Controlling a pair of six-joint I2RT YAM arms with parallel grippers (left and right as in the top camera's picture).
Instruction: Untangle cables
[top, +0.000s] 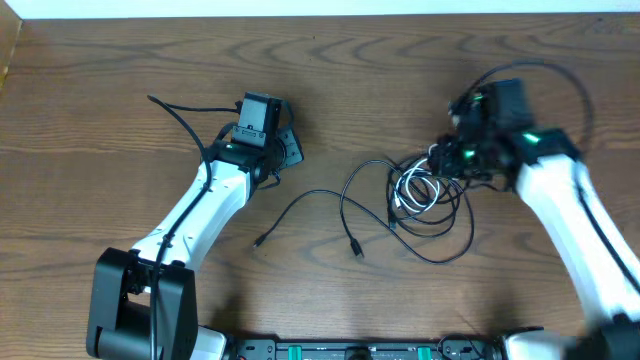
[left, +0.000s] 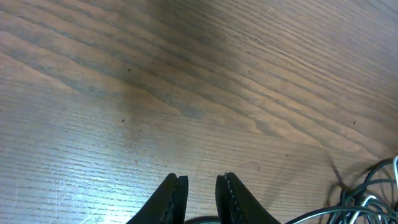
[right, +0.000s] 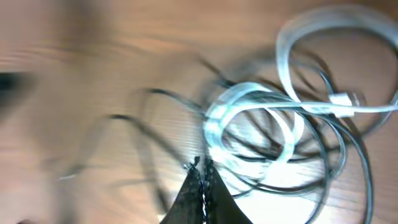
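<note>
The cables lie in a tangle at the right-centre of the table. A white cable (top: 415, 190) is coiled in the middle of it, and black cables (top: 345, 205) trail out to the left, ending in small plugs (top: 260, 241). My right gripper (top: 440, 160) sits at the tangle's upper edge. In the right wrist view, which is blurred, it (right: 202, 165) is shut, with the white coil (right: 217, 115) and black loops (right: 348, 155) just beyond its tips. Whether a strand is pinched cannot be made out. My left gripper (top: 287, 150) (left: 202, 180) stands slightly open and empty over bare wood, left of the cables (left: 373, 196).
The wooden table (top: 100, 120) stretches left and behind the left arm. A thick black arm wire (top: 180, 115) loops off the left arm and another (top: 560, 80) arcs over the right arm. The table's far edge (top: 320, 18) meets a white strip.
</note>
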